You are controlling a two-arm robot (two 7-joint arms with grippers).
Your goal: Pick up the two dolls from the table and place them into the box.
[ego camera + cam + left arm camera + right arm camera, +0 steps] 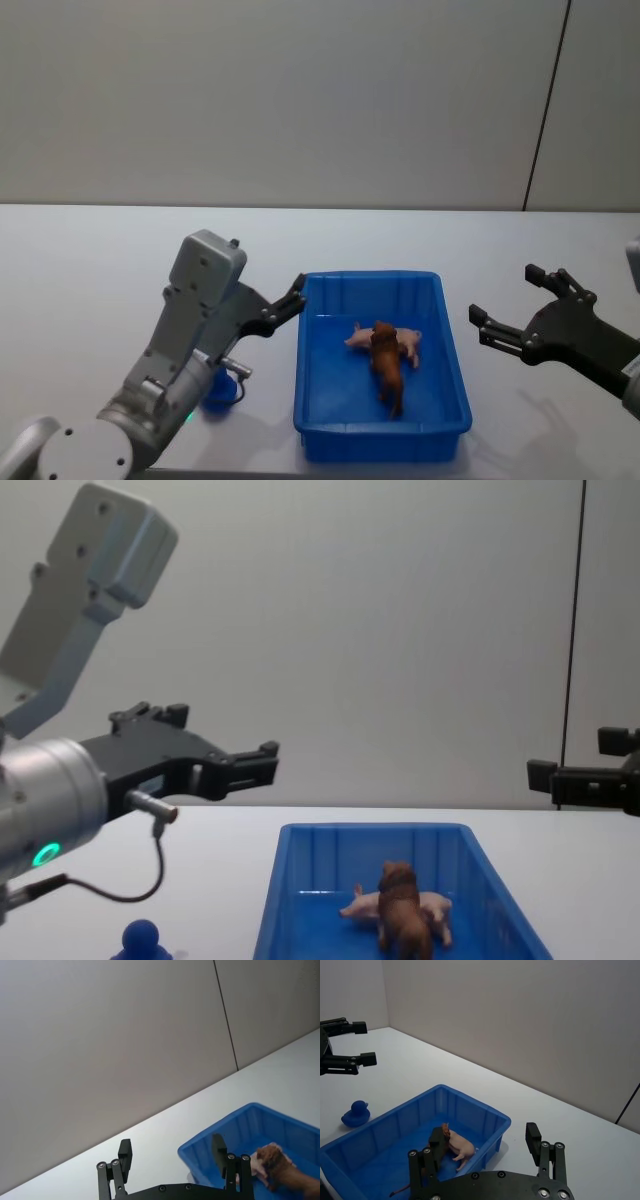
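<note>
We note a flat white table [90, 260] that spans the full width of the head view. Behind it stands a plain grey wall [300, 100] with one dark vertical seam [548, 100] toward the right.

The blue box [300, 400] sits on the table at centre, between the two arms. Both dolls lie inside it. The pink pig [408, 343] lies on the box floor toward the far wall. The brown lion [386, 368] stands just on the near side of the pig and touches it. In the chest view the lion partly covers the pig.

A dark blue round-headed figure [215, 392] rests on the table left of the box, apart from its wall. In the head view the left arm covers part of it. A thin dark cable [150, 870] loops under that arm, and a green light [45, 856] shows on its wrist housing.

The left gripper [285, 305] hangs above the table by the box's left far corner, its jaws spread wide and holding nothing. The right gripper [507, 295] hangs to the right of the box, clear of its rim, its jaws likewise wide and holding nothing.
</note>
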